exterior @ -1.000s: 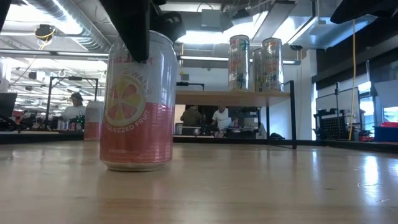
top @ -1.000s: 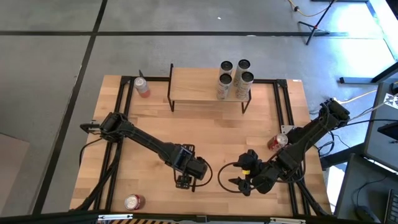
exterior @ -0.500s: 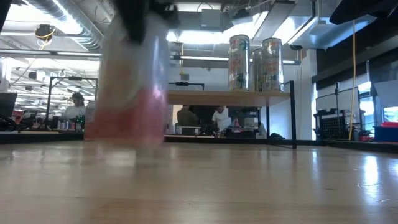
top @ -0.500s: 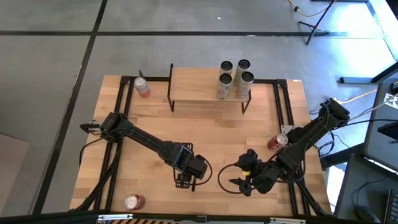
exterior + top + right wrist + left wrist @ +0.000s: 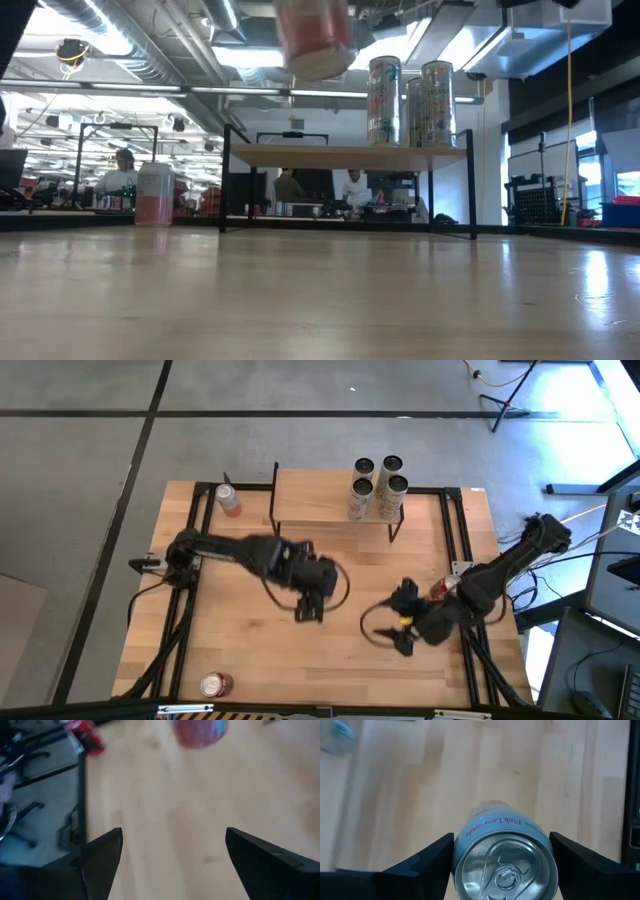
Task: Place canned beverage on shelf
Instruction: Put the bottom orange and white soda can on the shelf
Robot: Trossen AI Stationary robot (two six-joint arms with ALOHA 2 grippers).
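1. Your left gripper has its jaws clamped on the pink can, which hangs clear above the desk near its middle.
2. The shelf stands at the far edge, with four tall cans on its right end.
3. Your right gripper sits towards the near right corner, jaws spread and holding nothing.
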